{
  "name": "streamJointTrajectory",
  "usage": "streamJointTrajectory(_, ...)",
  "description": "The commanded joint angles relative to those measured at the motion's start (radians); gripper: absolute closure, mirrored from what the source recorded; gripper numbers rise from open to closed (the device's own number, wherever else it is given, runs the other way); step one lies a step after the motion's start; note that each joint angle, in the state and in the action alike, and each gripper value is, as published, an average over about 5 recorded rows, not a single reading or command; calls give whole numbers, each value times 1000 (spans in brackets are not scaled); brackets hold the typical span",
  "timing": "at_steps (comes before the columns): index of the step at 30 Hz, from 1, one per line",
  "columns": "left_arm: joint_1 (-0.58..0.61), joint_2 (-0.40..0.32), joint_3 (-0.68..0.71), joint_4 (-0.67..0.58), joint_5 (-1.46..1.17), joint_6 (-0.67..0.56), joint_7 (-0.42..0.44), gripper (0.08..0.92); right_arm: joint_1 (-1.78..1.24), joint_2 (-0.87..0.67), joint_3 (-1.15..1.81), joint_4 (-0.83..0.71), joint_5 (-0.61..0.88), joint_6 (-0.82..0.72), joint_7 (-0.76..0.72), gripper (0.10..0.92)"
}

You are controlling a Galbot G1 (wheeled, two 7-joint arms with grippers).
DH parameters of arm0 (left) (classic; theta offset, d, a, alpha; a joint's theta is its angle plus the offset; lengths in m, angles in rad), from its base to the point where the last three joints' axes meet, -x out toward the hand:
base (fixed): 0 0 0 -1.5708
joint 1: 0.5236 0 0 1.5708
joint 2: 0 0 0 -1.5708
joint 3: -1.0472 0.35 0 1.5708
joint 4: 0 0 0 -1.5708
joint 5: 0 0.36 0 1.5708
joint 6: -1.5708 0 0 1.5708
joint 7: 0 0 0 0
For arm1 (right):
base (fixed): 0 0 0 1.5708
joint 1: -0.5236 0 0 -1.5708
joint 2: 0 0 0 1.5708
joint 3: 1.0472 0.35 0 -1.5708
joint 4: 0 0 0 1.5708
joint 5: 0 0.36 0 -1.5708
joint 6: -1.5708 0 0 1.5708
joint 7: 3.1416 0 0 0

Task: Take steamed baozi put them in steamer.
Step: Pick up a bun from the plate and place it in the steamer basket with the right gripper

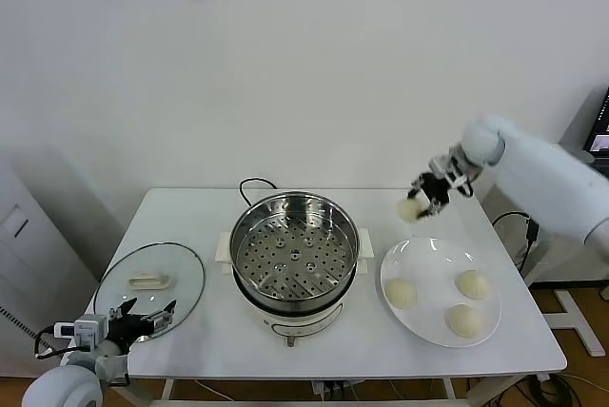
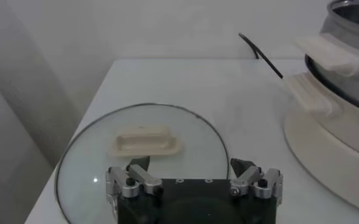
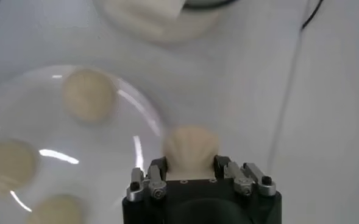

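Observation:
My right gripper is shut on one cream baozi, held in the air above the far edge of the white plate, to the right of the steamer. In the right wrist view the baozi sits between the fingers. Three more baozi lie on the plate. The steel steamer with its perforated tray stands empty at the table's middle. My left gripper is open and empty at the near left, beside the glass lid.
The glass lid with its white handle lies flat left of the steamer. A black cord runs behind the steamer. The table's front edge is close below the plate and steamer base.

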Motion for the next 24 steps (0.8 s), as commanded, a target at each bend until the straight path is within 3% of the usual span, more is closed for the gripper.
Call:
streamJointTrajectory(1, -1, -1, 1, 0, 0, 0, 0, 177, 174, 123, -63, -52, 92, 260, -57, 536)
streamJointTrajectory(12, -7, 10, 0, 1, -4, 1, 0, 177, 121, 307, 17, -2, -77, 476, -11, 533)
streamJointTrajectory(24, -9, 7, 2, -2, -3, 4, -1, 177, 3, 343, 12, 146, -260, 484, 13, 535)
